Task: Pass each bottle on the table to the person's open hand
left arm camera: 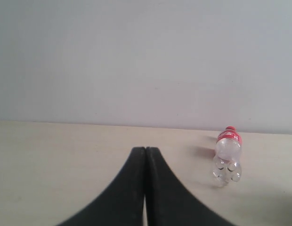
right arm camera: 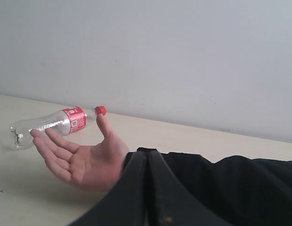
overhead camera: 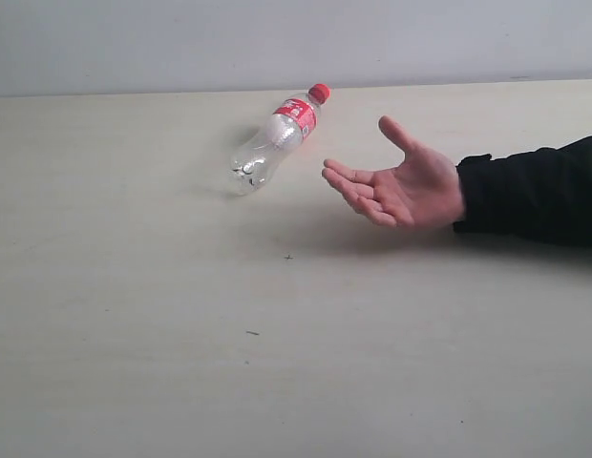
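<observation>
A clear cola-shaped bottle (overhead camera: 273, 139) with red label and cap lies on its side on the pale beige table (overhead camera: 143, 315), cap toward the wall. It also shows as the bottle (left arm camera: 227, 156) in the left wrist view and the bottle (right arm camera: 54, 124) in the right wrist view. The person's open hand (overhead camera: 396, 181), palm up on a black-sleeved arm, hovers just right of it; the hand (right arm camera: 77, 157) sits between bottle and right gripper. My left gripper (left arm camera: 145, 150) is shut and empty, short of the bottle. My right gripper (right arm camera: 148, 153) is shut and empty. The other bottles are out of view.
A plain pale wall (overhead camera: 277, 38) stands behind the table's far edge. The black sleeve (overhead camera: 535, 191) reaches in from the right and crosses in front of the right gripper as the sleeve (right arm camera: 231, 188). Neither arm shows in the exterior view.
</observation>
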